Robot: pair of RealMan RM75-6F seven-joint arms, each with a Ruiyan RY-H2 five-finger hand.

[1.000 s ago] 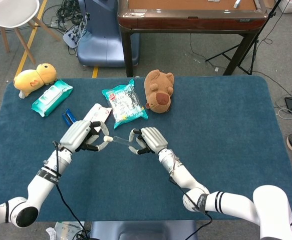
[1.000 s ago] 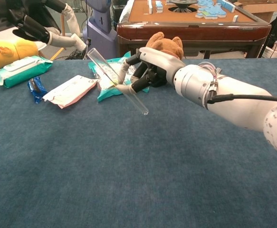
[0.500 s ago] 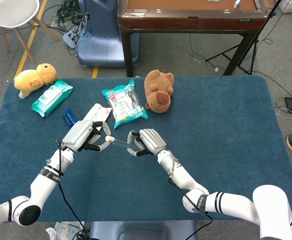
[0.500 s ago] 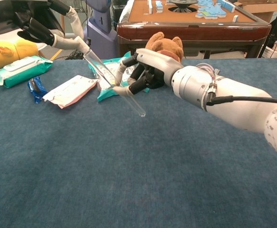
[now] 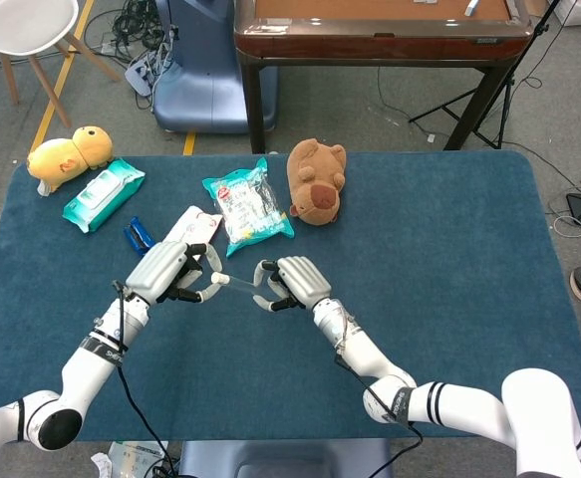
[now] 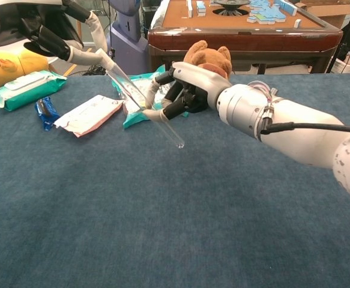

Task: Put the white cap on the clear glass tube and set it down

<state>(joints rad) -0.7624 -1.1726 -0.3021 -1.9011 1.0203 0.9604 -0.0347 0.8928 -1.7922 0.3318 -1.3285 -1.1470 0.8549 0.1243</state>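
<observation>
Chest view has it: the right hand (image 6: 184, 90) pinches the clear glass tube (image 6: 144, 103) mid-length, tilted, rounded closed end low above the blue carpeted counter (image 6: 162, 210). Up at the open mouth, the left hand (image 6: 39, 30) closes on the white cap (image 6: 102, 55), which sits right at the rim; whether it is fully seated I cannot tell. So capping looks nearly done, and setting down remains. Smooth, slender, see-through glass against fuzzy cloth; behind it, a crinkly teal packet (image 5: 246, 207) and a plush brown bear (image 5: 316, 180).
</observation>
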